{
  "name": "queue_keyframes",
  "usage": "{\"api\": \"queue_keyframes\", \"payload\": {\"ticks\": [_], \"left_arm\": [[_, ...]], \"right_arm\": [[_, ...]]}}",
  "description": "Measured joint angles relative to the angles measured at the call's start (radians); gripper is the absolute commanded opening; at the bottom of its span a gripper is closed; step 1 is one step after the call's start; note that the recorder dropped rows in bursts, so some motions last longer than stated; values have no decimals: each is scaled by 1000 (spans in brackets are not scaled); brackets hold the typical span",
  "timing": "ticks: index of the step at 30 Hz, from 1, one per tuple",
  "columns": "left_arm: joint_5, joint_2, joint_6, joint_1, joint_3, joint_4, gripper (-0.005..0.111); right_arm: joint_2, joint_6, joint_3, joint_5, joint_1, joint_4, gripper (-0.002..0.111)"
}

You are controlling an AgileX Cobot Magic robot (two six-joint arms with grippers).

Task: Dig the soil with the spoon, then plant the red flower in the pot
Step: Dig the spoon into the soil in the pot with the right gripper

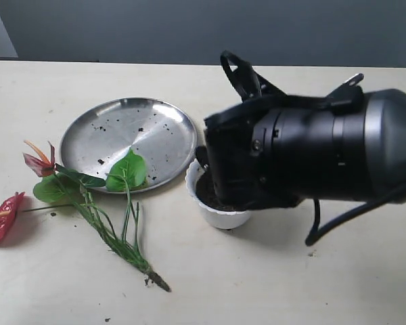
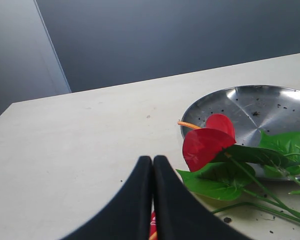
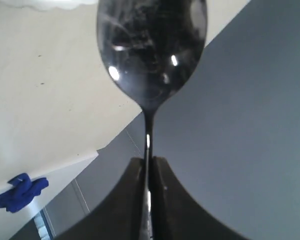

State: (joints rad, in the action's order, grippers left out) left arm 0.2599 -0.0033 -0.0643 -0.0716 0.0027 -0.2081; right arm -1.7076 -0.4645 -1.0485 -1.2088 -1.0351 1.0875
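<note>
The white pot [image 1: 220,215] stands right of the plate, with dark soil [image 1: 204,192] showing at its rim. My right arm [image 1: 304,159] hangs over it and hides most of its mouth. My right gripper [image 3: 148,162] is shut on the spoon's thin handle, and the shiny spoon bowl [image 3: 151,50] points toward the pot's rim [image 3: 40,4]. The red flower [image 1: 88,196] lies flat on the table, with one bloom [image 1: 3,218] at the far left and one leaf resting on the plate. My left gripper [image 2: 152,160] is shut, low beside a red bloom [image 2: 205,145]; red shows beneath its fingers.
A round steel plate [image 1: 122,132] with soil crumbs sits behind the flower, also visible in the left wrist view [image 2: 260,107]. Crumbs of soil dot the table near the stem ends [image 1: 159,281]. A blue object [image 3: 20,192] lies far off in the right wrist view.
</note>
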Motion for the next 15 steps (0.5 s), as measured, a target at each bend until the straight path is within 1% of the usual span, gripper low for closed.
{"api": "queue_keyframes", "payload": {"ticks": [5, 15], "left_arm": [[0, 0, 0, 0, 0, 0, 2], [0, 0, 0, 0, 0, 0, 2]], "right_arm": [[0, 10, 85, -4, -16, 46, 0], [-33, 18, 92, 32, -34, 172, 0]]}}
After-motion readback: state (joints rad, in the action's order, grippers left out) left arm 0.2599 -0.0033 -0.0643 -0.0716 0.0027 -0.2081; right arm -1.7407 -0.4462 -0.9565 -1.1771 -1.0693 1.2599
